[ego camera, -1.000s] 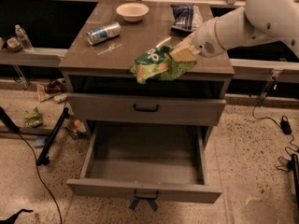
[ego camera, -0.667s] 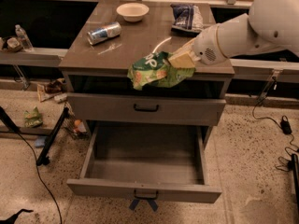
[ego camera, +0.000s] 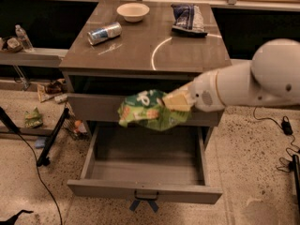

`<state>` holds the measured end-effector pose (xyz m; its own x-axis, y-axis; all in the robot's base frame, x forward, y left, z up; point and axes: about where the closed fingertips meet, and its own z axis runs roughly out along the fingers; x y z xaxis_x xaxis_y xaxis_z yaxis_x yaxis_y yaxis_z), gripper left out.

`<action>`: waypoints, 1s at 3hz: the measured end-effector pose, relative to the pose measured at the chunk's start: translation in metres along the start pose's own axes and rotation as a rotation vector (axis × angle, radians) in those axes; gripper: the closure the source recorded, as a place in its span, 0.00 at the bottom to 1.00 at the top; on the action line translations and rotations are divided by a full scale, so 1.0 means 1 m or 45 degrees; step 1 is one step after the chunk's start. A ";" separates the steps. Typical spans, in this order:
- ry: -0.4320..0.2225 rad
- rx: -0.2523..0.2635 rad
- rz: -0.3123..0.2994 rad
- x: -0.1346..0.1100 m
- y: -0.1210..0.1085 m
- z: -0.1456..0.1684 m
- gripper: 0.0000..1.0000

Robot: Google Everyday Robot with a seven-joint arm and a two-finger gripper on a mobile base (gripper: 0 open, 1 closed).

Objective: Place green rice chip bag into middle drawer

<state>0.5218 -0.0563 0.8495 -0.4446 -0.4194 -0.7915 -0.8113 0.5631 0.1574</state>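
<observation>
One green bag [ego camera: 146,111] sticks out leftward from the gripper [ego camera: 177,101], which seems clamped on its right end; the open drawer [ego camera: 140,190] lies below it.

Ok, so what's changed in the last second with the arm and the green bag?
The gripper carried the green chip bag down from the level of the cabinet top. The bag now hangs in front of the upper drawer, above the open drawer, still gripped. The drawer stayed open, and the bowl, can and blue bag didn't move.
</observation>
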 end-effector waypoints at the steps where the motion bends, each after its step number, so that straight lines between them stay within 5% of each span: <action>1: 0.057 -0.016 0.134 0.049 0.016 0.025 1.00; 2: 0.121 0.030 0.161 0.087 0.001 0.066 1.00; 3: 0.115 0.025 0.164 0.084 0.003 0.062 1.00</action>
<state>0.5056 -0.0458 0.7473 -0.5772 -0.4046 -0.7093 -0.7385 0.6294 0.2418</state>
